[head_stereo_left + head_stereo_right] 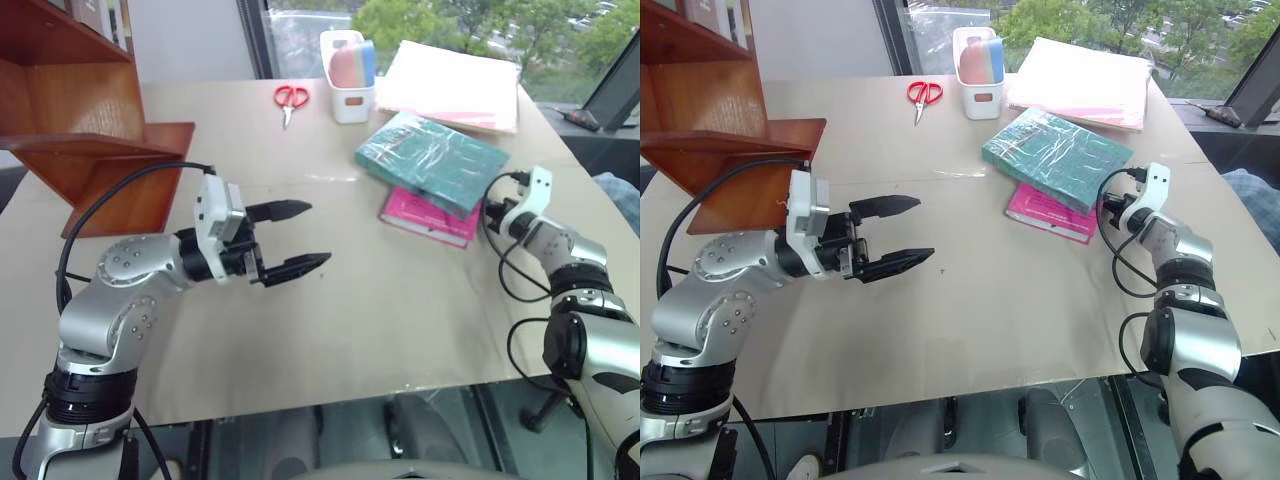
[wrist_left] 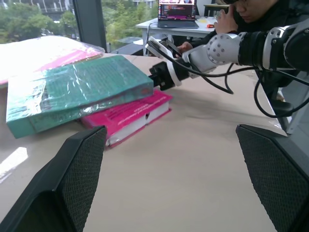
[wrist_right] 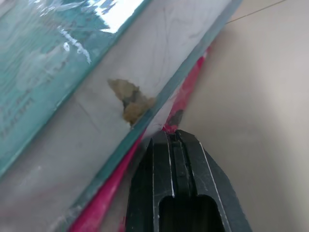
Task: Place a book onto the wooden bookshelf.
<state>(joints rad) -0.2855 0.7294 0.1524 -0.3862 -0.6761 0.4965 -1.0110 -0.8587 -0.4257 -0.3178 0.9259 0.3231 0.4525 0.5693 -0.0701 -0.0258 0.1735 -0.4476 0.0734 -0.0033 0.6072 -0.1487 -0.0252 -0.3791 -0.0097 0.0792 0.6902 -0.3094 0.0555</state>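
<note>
Two pincers are out over the counter (image 1: 330, 330), and no book is held yet. The big wooden bookshelf (image 1: 90, 130) stands behind the left pincer (image 1: 292, 240), on its far side from the books. That pincer is spread wide, holds nothing, and points across at the books. The teal book (image 1: 430, 160) lies flat, partly on top of a smaller pink book (image 1: 425, 218). The right pincer (image 3: 175, 137) is squeezed shut, its tip right at the corner where both books meet. This looks like the reaching step. Next, I think it must push the pink book to the left.
</note>
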